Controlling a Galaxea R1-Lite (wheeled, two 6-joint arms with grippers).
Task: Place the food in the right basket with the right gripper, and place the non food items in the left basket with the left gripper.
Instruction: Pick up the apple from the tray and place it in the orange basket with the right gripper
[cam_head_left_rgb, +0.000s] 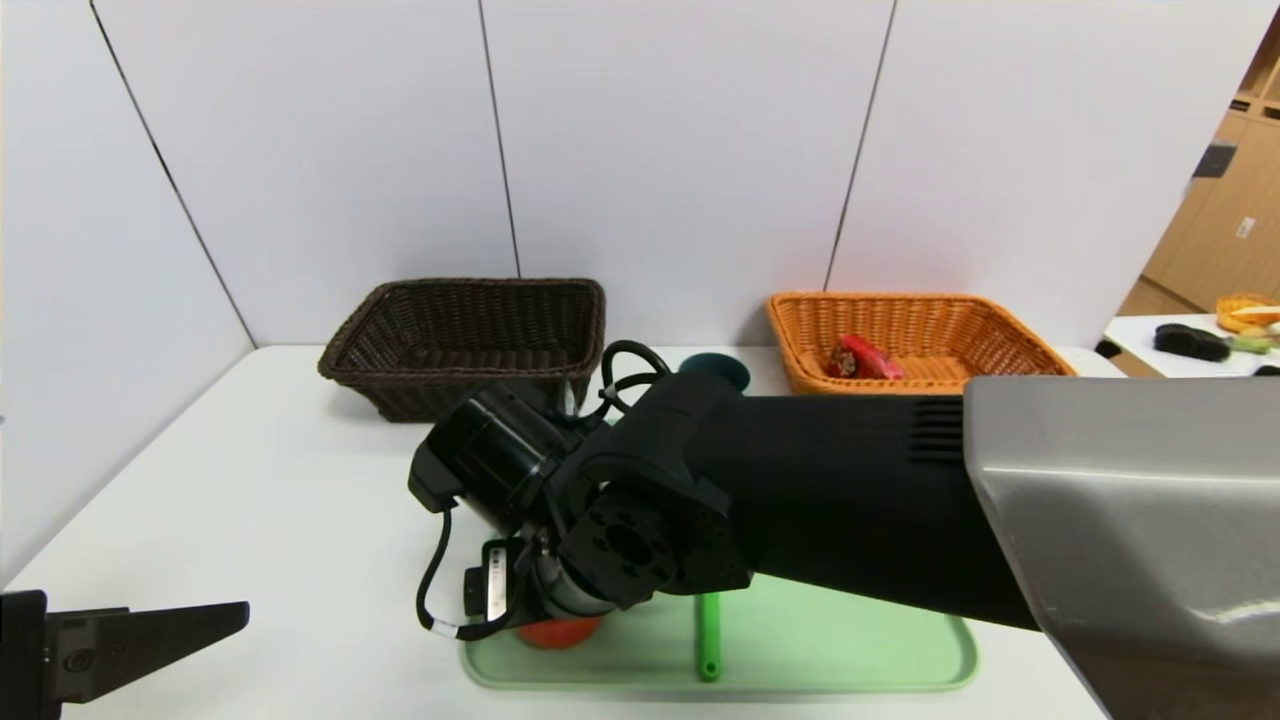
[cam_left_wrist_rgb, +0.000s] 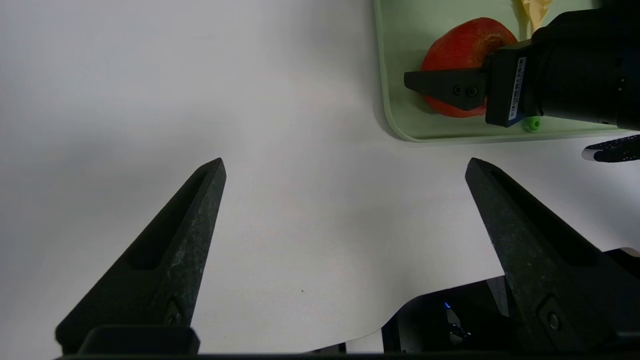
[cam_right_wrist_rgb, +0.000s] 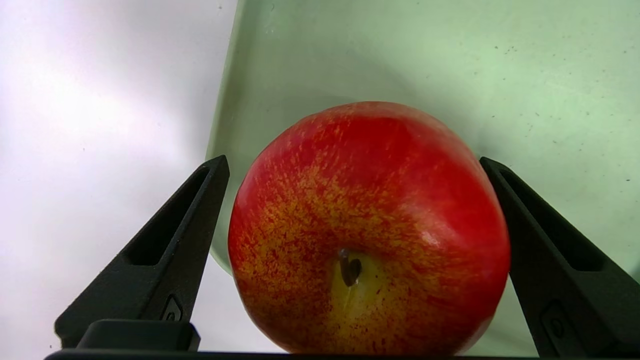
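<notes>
The red-yellow apple (cam_head_left_rgb: 560, 632) lies at the left end of a light green tray (cam_head_left_rgb: 850, 650). My right gripper (cam_right_wrist_rgb: 352, 160) is open and reaches down over the apple (cam_right_wrist_rgb: 370, 230), one finger on each side. The red drink carton (cam_head_left_rgb: 860, 358) lies in the orange-tan basket (cam_head_left_rgb: 900, 297). The dark brown basket (cam_head_left_rgb: 480, 285) looks empty. The teal cup (cam_head_left_rgb: 715, 368) stands behind my right arm. The spoon's green handle (cam_head_left_rgb: 708, 635) lies on the tray. My left gripper (cam_head_left_rgb: 150, 630) is open and empty over the table's near left. The bottle and cloth are hidden.
My right arm hides the middle of the tray and the table behind it. White panels wall the table at the back and left. A side table (cam_head_left_rgb: 1190, 362) with other things stands far right. The left wrist view shows the table's front edge (cam_left_wrist_rgb: 380, 327).
</notes>
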